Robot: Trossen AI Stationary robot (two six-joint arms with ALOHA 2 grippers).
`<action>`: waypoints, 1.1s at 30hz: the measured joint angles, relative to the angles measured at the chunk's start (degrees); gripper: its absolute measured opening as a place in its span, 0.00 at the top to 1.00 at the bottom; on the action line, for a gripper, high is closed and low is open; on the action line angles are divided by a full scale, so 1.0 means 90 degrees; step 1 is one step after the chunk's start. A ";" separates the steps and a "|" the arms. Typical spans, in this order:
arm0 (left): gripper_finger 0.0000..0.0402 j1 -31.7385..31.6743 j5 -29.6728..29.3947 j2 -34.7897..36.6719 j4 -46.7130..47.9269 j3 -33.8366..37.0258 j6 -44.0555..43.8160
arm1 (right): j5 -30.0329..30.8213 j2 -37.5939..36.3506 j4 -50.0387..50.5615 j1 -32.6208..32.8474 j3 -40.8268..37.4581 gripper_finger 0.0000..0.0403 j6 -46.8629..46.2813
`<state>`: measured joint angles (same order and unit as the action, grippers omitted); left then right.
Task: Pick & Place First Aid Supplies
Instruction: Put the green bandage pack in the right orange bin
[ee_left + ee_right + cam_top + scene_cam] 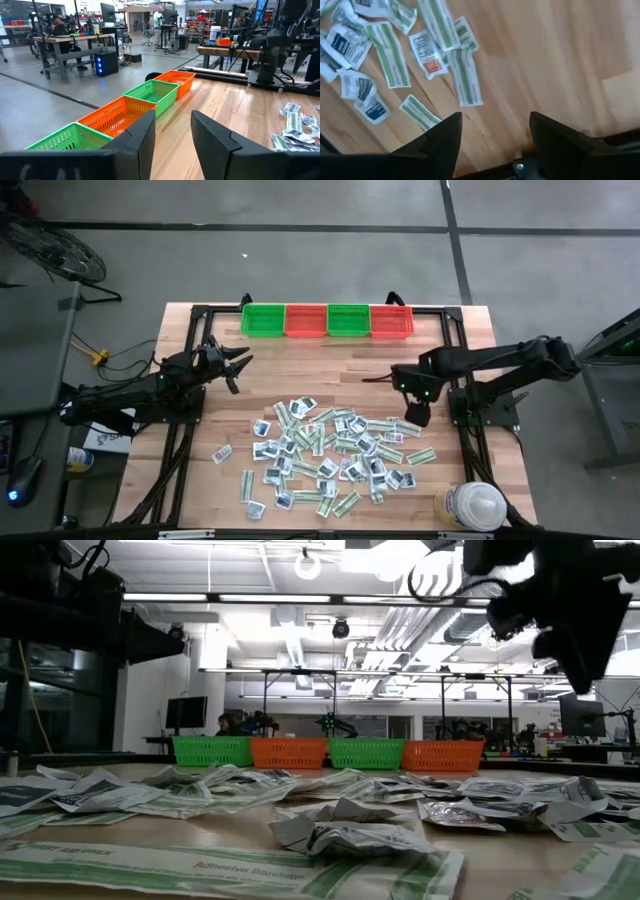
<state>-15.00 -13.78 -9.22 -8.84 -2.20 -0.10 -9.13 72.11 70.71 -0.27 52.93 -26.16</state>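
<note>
First aid supplies (330, 457) scattered across the bench's near half. Right gripper (411, 416) above the pile's right edge, fingers apart, empty. Left gripper (236, 366) near the left edge, fingers parted, empty.

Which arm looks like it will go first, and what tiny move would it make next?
Probably the right gripper: it hangs open and empty above the right edge of the pile of first aid packets, so a short drop onto the nearest packet seems the likely next move. The left gripper is open too, but farther off, nearer the baskets, which look empty.
</note>
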 joint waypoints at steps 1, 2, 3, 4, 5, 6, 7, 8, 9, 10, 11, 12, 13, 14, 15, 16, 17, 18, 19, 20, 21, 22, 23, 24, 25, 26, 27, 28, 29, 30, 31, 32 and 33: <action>0.70 0.0001 0.0001 -0.0001 0.0000 0.0000 0.0000 | -0.0204 -0.0020 -0.0188 0.0029 -0.0195 0.44 0.0008; 0.70 0.0000 0.0000 -0.0002 0.0001 0.0000 0.0000 | -0.0442 -0.0049 -0.0371 0.0072 -0.0395 0.44 0.0005; 0.70 0.0001 0.0002 0.0000 0.0000 0.0001 0.0000 | -0.0663 -0.0089 -0.0631 0.0129 -0.0599 0.44 -0.0037; 0.70 0.0000 0.0002 -0.0002 0.0000 -0.0002 0.0000 | -0.0819 -0.0139 -0.0945 0.0202 -0.0795 0.44 -0.0128; 0.70 0.0000 0.0000 -0.0001 0.0000 -0.0001 0.0000 | -0.0894 -0.0182 -0.1213 0.0279 -0.0967 0.44 -0.0257; 0.70 0.0001 0.0000 0.0000 0.0000 0.0000 0.0000 | -0.0934 -0.0228 -0.1432 0.0373 -0.1140 0.44 -0.0378; 0.70 0.0002 0.0000 -0.0001 0.0000 -0.0002 0.0000 | -0.0916 -0.0260 -0.1598 0.0471 -0.1286 0.44 -0.0442; 0.70 0.0001 0.0000 -0.0001 0.0000 -0.0001 0.0000 | -0.0832 -0.0286 -0.1732 0.0572 -0.1414 0.44 -0.0498; 0.70 0.0002 0.0000 -0.0002 0.0000 -0.0002 0.0000 | -0.0702 -0.0318 -0.1851 0.0675 -0.1537 0.44 -0.0532; 0.70 0.0000 0.0000 0.0000 0.0000 -0.0001 0.0000 | -0.0584 -0.0336 -0.1983 0.0776 -0.1639 0.44 -0.0552; 0.70 0.0002 0.0001 0.0000 0.0000 0.0000 0.0000 | -0.0440 -0.0346 -0.2133 0.0876 -0.1727 0.44 -0.0587; 0.70 0.0001 0.0001 0.0000 0.0000 0.0000 0.0000 | -0.0320 -0.0346 -0.2245 0.0973 -0.1813 0.44 -0.0626; 0.70 0.0000 0.0001 0.0000 0.0000 0.0000 0.0000 | -0.0232 -0.0346 -0.2328 0.1059 -0.1898 0.44 -0.0669; 0.70 0.0001 0.0001 0.0001 0.0000 -0.0002 0.0000 | -0.0121 -0.0346 -0.2444 0.1150 -0.1981 0.44 -0.0722; 0.70 0.0002 0.0000 0.0001 0.0000 0.0001 0.0000 | -0.0017 -0.0346 -0.2608 0.1237 -0.2062 0.44 -0.0779; 0.70 0.0001 0.0000 0.0001 0.0000 0.0000 0.0000 | 0.0102 -0.0346 -0.2785 0.1320 -0.2131 0.44 -0.0854; 0.70 0.0002 0.0000 0.0001 0.0000 -0.0002 0.0000 | 0.0237 -0.0346 -0.2926 0.1398 -0.2186 0.44 -0.0948; 0.70 0.0000 0.0000 -0.0001 0.0000 -0.0002 0.0000 | 0.0342 -0.0346 -0.3027 0.1470 -0.2239 0.44 -0.1039; 0.70 0.0001 0.0001 0.0001 0.0000 -0.0001 0.0000 | 0.0458 -0.0346 -0.3075 0.1532 -0.2285 0.44 -0.1111; 0.70 0.0000 0.0002 0.0001 0.0000 0.0001 0.0000 | 0.0582 -0.0346 -0.3083 0.1589 -0.2314 0.44 -0.1220; 0.70 0.0001 0.0000 0.0000 0.0000 0.0000 0.0000 | 0.0688 -0.0346 -0.3108 0.1639 -0.2338 0.44 -0.1317; 0.70 0.0000 0.0001 0.0000 0.0000 -0.0001 0.0000 | 0.0787 -0.0346 -0.3105 0.1696 -0.2339 0.44 -0.1384; 0.70 0.0001 0.0000 -0.0002 0.0000 0.0000 0.0000 | 0.0862 -0.0346 -0.3101 0.1744 -0.2335 0.44 -0.1411; 0.70 0.0001 0.0000 0.0000 0.0000 0.0001 0.0000 | 0.0926 -0.0346 -0.3080 0.1790 -0.2336 0.44 -0.1433; 0.70 0.0001 0.0001 0.0001 0.0000 0.0000 0.0000 | 0.0988 -0.0346 -0.3062 0.1833 -0.2336 0.44 -0.1462; 0.70 0.0001 0.0000 0.0000 0.0000 -0.0001 0.0000 | 0.1041 -0.0346 -0.3049 0.1879 -0.2334 0.44 -0.1501; 0.70 0.0002 0.0000 0.0000 0.0000 0.0001 0.0000 | 0.1088 -0.0346 -0.3054 0.1931 -0.2335 0.44 -0.1513; 0.70 0.0000 0.0000 0.0000 0.0000 -0.0001 0.0000 | 0.1121 -0.0346 -0.3064 0.1992 -0.2335 0.44 -0.1525; 0.70 0.0000 0.0000 -0.0002 0.0000 0.0000 0.0000 | 0.1144 -0.0329 -0.3066 0.2051 -0.2334 0.44 -0.1525; 0.70 0.0000 0.0002 0.0001 0.0000 -0.0002 0.0000 | 0.1151 -0.0306 -0.3062 0.2114 -0.2334 0.44 -0.1522; 0.70 0.0001 0.0002 0.0001 0.0000 0.0000 0.0000 | 0.1173 -0.0280 -0.3050 0.2184 -0.2334 0.44 -0.1520; 0.70 0.0002 0.0000 -0.0001 0.0000 0.0001 0.0000 | 0.1209 -0.0246 -0.3039 0.2246 -0.2334 0.44 -0.1520; 0.70 0.0002 0.0000 0.0000 0.0000 0.0001 0.0000 | 0.1235 -0.0211 -0.3029 0.2302 -0.2334 0.44 -0.1535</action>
<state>-14.98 -13.78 -9.22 -8.84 -2.20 -0.10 1.98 70.21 43.44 20.44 31.92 -39.97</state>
